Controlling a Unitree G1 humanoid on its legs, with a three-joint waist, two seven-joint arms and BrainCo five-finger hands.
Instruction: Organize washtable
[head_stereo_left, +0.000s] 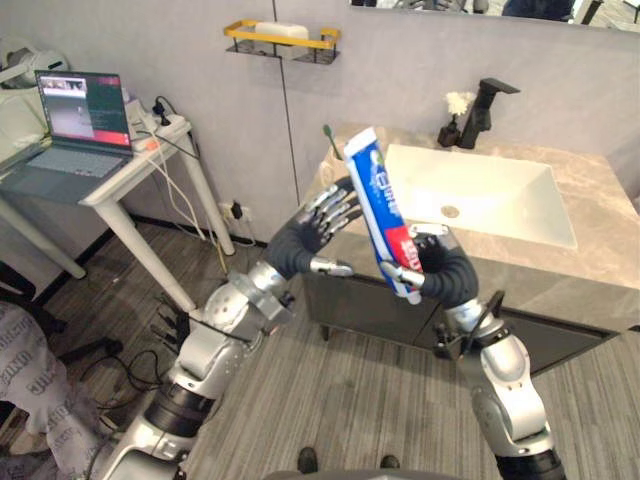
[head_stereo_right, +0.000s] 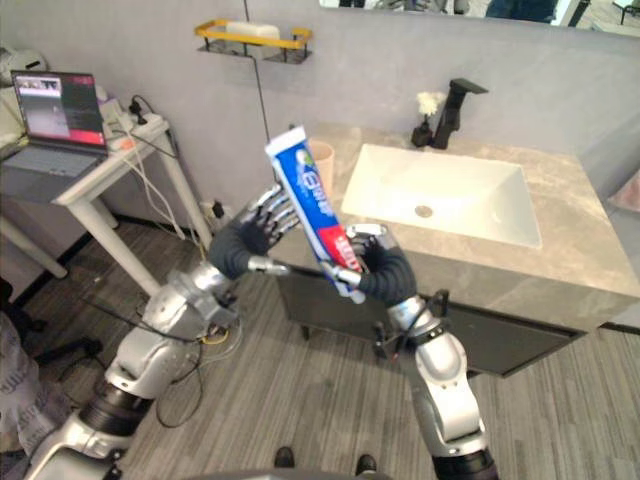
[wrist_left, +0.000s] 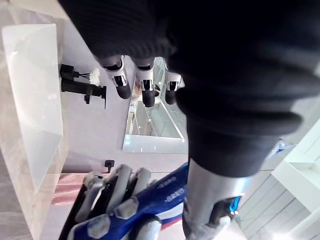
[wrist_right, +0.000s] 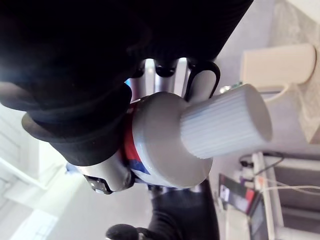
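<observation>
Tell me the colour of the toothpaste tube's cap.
White and ribbed. The cap of the toothpaste tube shows best in the right wrist view.

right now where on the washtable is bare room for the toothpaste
Bare grey stone counter lies between the white rectangular sink and the front edge, and right of it. Crowded: pale cup at back left corner, black faucet behind the sink.

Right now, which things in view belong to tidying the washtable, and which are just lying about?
Job in hand:
toothpaste tube, held in the right hand
left hand, open beside it
cup on the washtable

Lying about:
laptop
white side table
yellow wall shelf
</observation>
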